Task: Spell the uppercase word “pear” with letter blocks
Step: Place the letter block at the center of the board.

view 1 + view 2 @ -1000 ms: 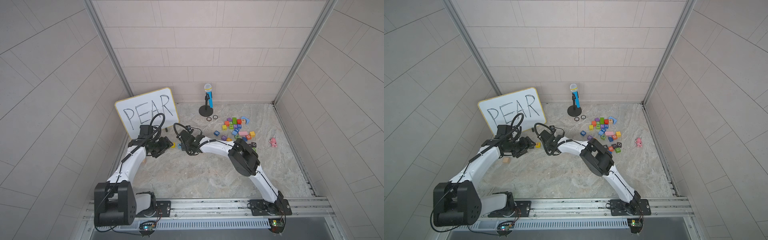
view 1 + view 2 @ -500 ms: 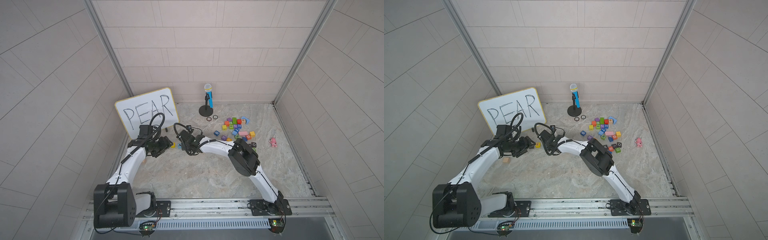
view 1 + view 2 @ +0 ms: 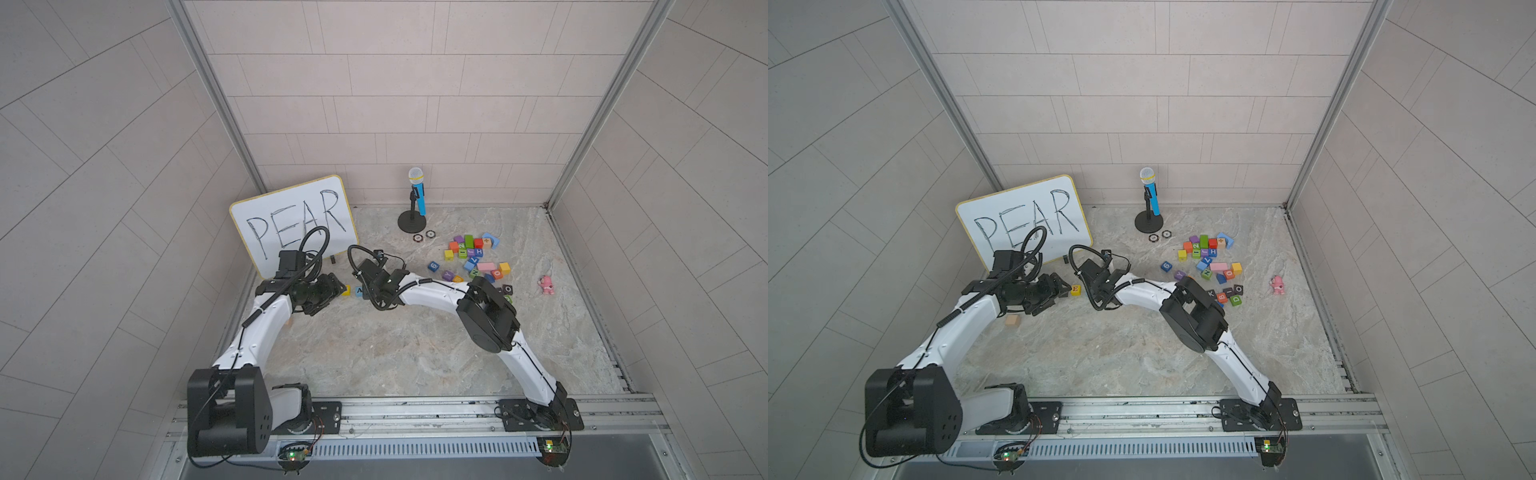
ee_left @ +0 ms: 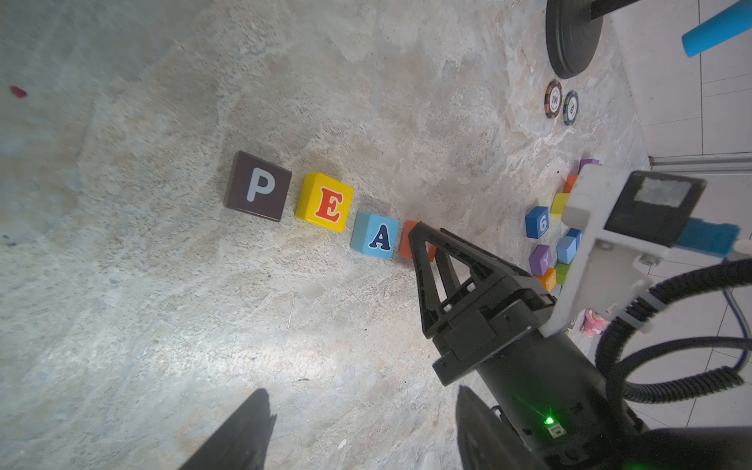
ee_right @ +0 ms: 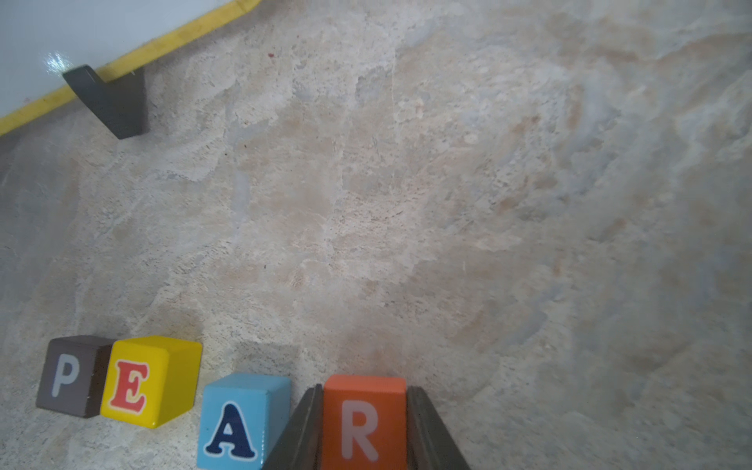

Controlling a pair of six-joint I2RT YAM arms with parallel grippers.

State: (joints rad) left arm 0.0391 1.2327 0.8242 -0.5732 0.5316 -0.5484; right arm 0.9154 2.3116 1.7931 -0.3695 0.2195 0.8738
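Gripping the orange-red R block (image 5: 364, 423), the rt claw (image 5: 364, 388) is closed on it, one dark finger flat against each side face. The block is low, at the table (image 5: 447, 203) or just above it; can't tell which. It ends a row, letters facing up: dark purple P block (image 5: 69, 376), yellow E block (image 5: 146, 380) just beside it, then blue A block (image 5: 240, 423), then R just beside A. The lt claw (image 4: 362, 392) hovers near the row, spread wide w/ nothing btwn its fingers. A whiteboard (image 3: 295, 226) reading PEAR leans behind. Judging by looks, the R block is a small painted wooden cube: light, stiff, not fragile, though the glossy paint could slip. Best hold is on two opposite flat sides, centred, as here, so it won't twist.
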